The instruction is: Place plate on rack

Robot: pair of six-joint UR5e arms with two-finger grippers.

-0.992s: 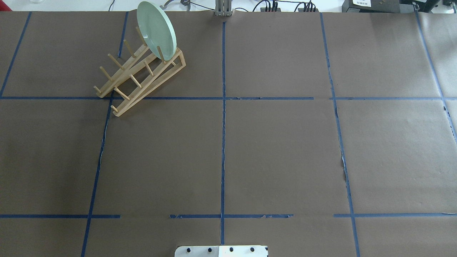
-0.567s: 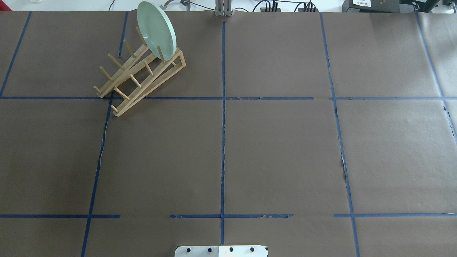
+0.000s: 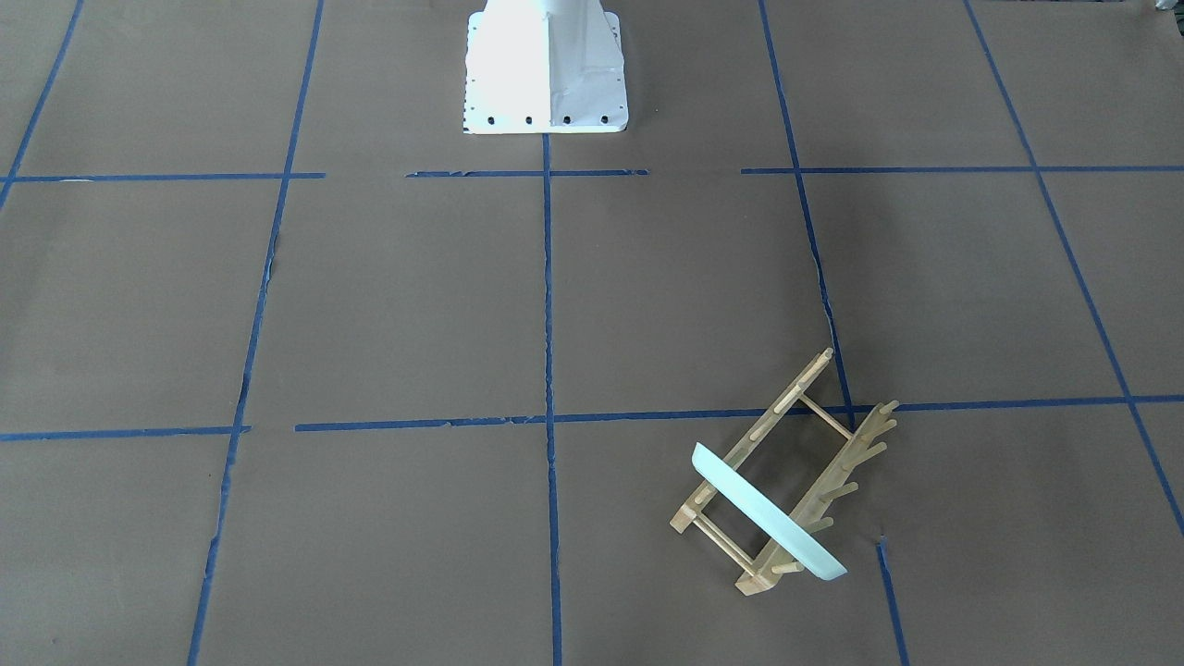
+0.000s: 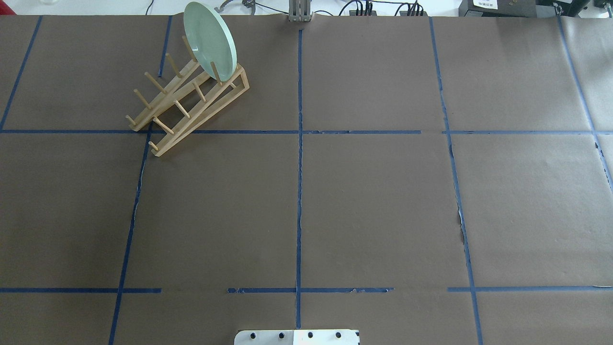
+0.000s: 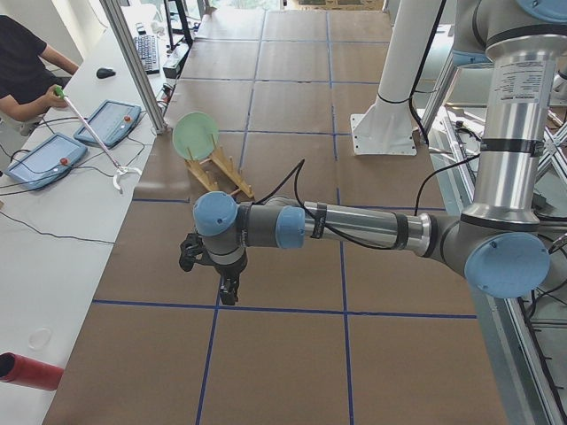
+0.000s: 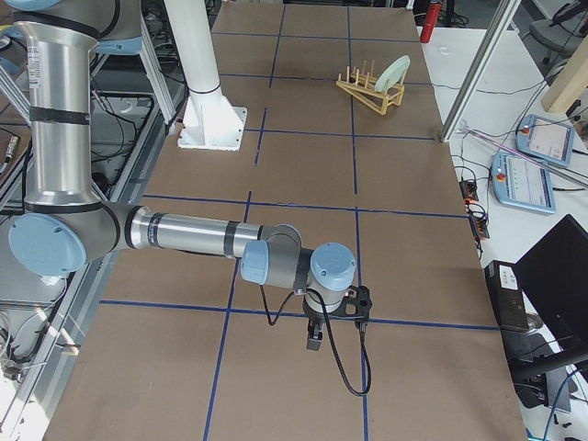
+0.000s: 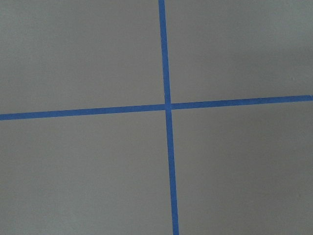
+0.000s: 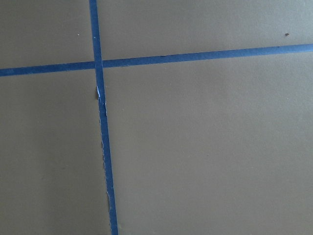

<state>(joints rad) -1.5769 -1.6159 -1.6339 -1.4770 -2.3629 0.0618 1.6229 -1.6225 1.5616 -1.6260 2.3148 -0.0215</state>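
Standing on edge and leaning slightly, the pale mint-green plate [image 4: 210, 40] sits between the pegs at the far end of the light wooden rack [image 4: 189, 108], which lies askew on the far part of the brown-paper counter [image 4: 373, 201], on the robot's left. Well apart from it, the left hand [image 5: 228, 288] hangs pointing down from a level, outstretched forearm above the counter, and the right hand [image 6: 314, 335] hangs the same way at the opposite end. Only the side views show them, so I cannot tell whether either hand's fingers are apart or together.

robot lab w/ teach pendants [image 5: 108, 135], blue tape grid [image 4: 299, 201] on papered table [image 4: 383, 215], operator [image 5: 25, 66] alongside.
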